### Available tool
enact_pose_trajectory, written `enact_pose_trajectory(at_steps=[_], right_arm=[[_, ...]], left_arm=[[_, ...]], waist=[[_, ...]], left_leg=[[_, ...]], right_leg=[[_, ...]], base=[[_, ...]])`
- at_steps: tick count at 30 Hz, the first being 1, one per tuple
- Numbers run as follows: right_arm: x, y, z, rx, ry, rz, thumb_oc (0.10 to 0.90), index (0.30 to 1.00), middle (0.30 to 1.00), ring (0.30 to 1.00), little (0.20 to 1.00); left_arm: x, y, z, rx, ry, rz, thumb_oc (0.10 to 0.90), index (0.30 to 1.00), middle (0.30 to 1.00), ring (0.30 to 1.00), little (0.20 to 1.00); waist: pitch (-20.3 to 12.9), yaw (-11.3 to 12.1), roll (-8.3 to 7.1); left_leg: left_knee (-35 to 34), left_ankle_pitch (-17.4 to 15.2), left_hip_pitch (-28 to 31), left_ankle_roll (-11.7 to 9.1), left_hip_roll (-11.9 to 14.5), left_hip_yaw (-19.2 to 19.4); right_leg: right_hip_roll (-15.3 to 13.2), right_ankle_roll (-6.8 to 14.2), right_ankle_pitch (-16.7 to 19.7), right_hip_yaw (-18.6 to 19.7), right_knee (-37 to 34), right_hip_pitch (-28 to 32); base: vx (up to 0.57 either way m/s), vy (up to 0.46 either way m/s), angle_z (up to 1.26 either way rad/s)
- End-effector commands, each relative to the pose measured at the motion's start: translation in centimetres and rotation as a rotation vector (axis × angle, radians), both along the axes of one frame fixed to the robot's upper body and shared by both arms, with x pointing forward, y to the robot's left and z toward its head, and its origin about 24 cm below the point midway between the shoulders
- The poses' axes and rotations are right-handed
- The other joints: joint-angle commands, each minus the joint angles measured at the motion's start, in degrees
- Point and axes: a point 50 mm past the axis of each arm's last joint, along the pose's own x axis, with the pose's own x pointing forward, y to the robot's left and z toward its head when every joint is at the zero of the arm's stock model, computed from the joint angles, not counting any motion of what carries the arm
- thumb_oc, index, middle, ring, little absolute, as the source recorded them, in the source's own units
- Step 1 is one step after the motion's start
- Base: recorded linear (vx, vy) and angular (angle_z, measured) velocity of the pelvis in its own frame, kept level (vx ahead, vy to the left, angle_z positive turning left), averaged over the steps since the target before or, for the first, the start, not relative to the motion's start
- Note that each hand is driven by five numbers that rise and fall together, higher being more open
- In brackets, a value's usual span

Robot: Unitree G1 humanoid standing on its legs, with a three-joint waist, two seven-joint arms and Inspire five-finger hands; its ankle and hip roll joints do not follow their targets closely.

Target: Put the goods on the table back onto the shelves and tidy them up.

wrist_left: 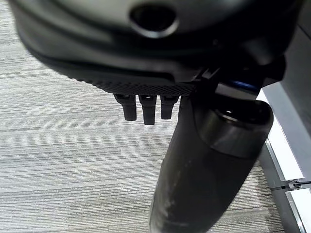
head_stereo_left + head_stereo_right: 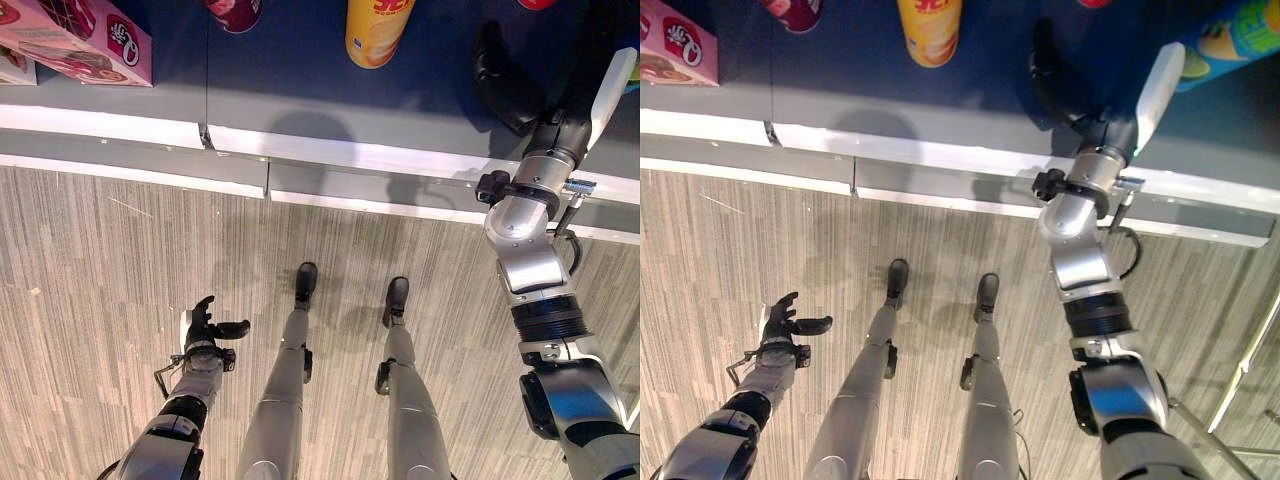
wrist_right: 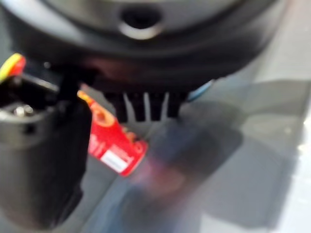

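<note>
We see our right hand, fingers straight and holding nothing, reaching over the grey counter near a yellow canister standing upright, long axis vertical. Our left hand hangs above the floor, fingers loosely spread.

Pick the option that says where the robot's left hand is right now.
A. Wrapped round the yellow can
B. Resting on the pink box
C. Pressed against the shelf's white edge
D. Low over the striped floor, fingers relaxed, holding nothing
D: the left hand hangs over the striped floor, fingers relaxed and holding nothing, well short of the shelf.
</note>
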Motion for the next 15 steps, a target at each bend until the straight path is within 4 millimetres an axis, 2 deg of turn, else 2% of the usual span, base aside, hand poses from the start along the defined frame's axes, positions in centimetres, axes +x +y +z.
enact_pose_trajectory(at_steps=[1, 15], right_arm=[[-0.5, -1.2, 0.6, -0.004, -0.056, -0.048, 0.8, 0.9, 0.9, 0.9, 0.9], [1.0, -2.5, 1.9, 0.055, -0.015, -0.074, 0.8, 0.9, 0.9, 0.9, 0.9]], left_arm=[[-5.9, 2.6, -4.1, 0.038, 0.206, 0.084, 0.8, 0.9, 0.9, 0.9, 0.9], [-6.8, 2.7, -4.6, 0.032, 0.223, 0.066, 0.8, 0.9, 0.9, 0.9, 0.9]], waist=[[-8.02, 0.98, -0.06], [-8.99, 2.33, 0.32]], left_leg=[[-4.76, -3.6, 3.79, -2.8, 1.49, 1.07], [-5.32, -3.34, 5.3, -3.04, 1.32, 0.22]], right_leg=[[-0.83, 3.06, -6.46, 0.99, 2.82, 2.59], [-0.93, 2.94, -7.3, 0.4, 3.39, 4.44]], base=[[0.0, 0.0, 0.0], [0.01, -0.007, 0.01]])
